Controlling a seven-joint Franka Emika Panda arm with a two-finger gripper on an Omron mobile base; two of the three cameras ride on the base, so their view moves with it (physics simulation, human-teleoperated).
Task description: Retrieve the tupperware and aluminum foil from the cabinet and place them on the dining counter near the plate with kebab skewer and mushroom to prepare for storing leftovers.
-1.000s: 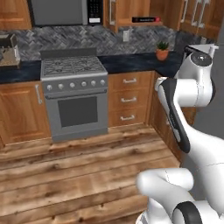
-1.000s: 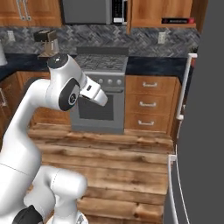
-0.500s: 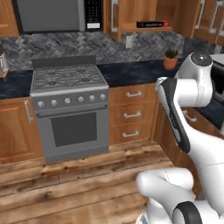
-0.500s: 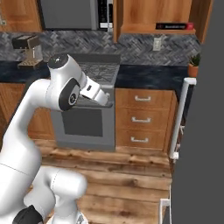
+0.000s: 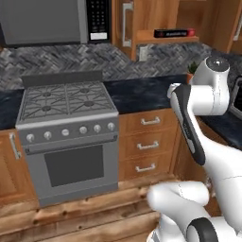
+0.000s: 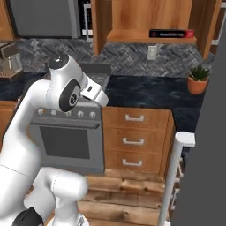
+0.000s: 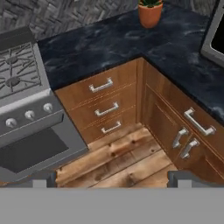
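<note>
**Arm folded in front of the kitchen run, pincer apart and empty**

Pincer (image 7: 111, 177) stands apart with nothing between its fingertips (image 7: 41, 177), seen at the bottom of the hand view, hanging over the wooden floor (image 7: 118, 159) in front of the corner of the base cabinets. White arm (image 5: 198, 118) folded up high, elbow level with the worktop.

Aluminum foil box (image 6: 171, 33), long, dark with a red end, lies on the open wall-cabinet shelf (image 6: 132, 37), toward the shelf's right end, above the wall socket (image 6: 152, 52). Same box in the left base view (image 5: 174, 33), near the shelf's front edge. Cannot tell where the tupperware is.

Dark stone worktop (image 7: 109, 41) runs from the stove (image 5: 66, 142) to the corner. Potted plant (image 7: 150, 12) in an orange pot stands on the worktop near its back edge, by the corner. Three drawers (image 7: 103, 105) stacked under the worktop just right of the stove. Microwave (image 5: 52, 21) hangs above the stove. Coffee machine (image 6: 9, 59) sits on the worktop left of the stove, near the back edge.
</note>
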